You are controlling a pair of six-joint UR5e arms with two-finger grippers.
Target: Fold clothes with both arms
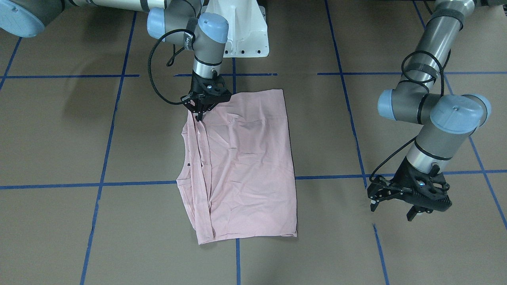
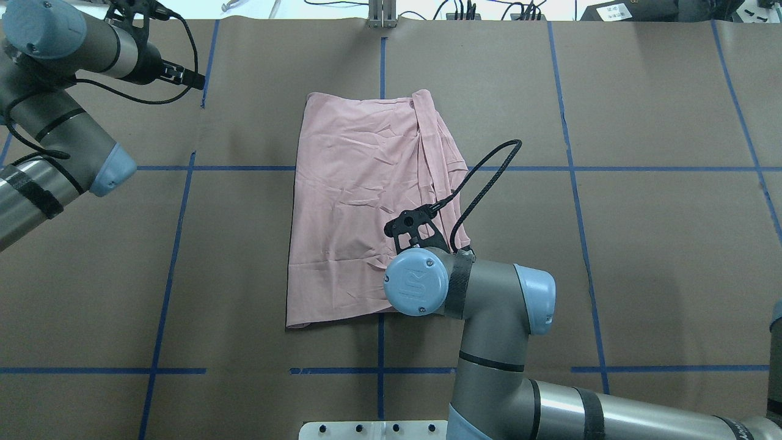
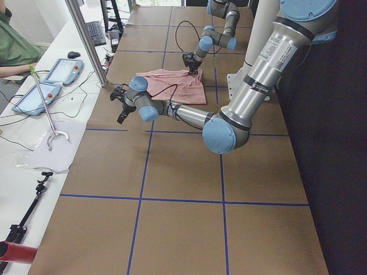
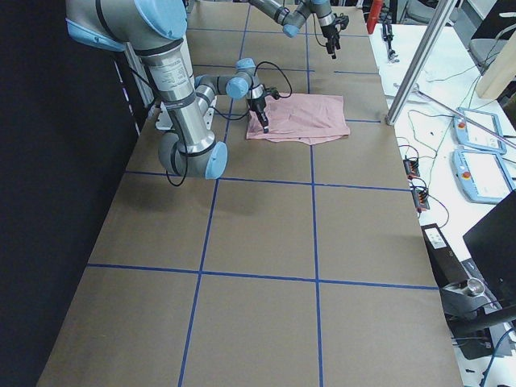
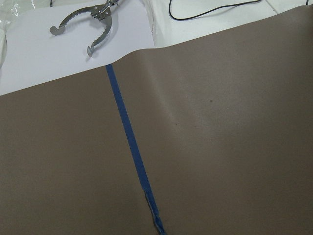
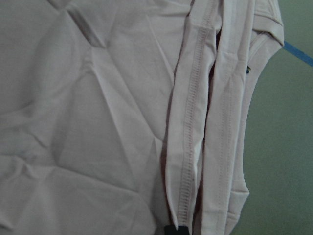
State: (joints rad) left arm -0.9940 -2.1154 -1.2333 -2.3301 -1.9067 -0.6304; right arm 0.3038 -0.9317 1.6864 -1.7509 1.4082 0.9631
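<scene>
The brown table (image 2: 641,256), crossed by a grid of blue tape lines (image 2: 177,244), fills every view. 2 silver-grey arms reach over it. The right arm (image 2: 489,305) bends in over the middle, and the left arm (image 2: 55,146) stretches well out to the left, towards the far edge.

The pale pink T-shirt (image 2: 360,195) lies flat at the table's centre, folded into a rough rectangle with plain pink uppermost, straddling 2 crossing tape lines. Narrow folded strips with stitched hems run along its right long edge.

The right gripper (image 1: 199,115) points straight down close to the shirt's near right corner. Its fingers are drawn together to a point on a hem strip, seemingly pinching it, though the wrist view shows only 1 dark fingertip (image 6: 176,229) at the strip's end. The left gripper (image 1: 392,211) hangs above bare table, well apart from the shirt, with its fingers spread wide and holding nothing.

Toothed metal tongs (image 5: 88,24) lie on a white sheet beyond the far edge.
</scene>
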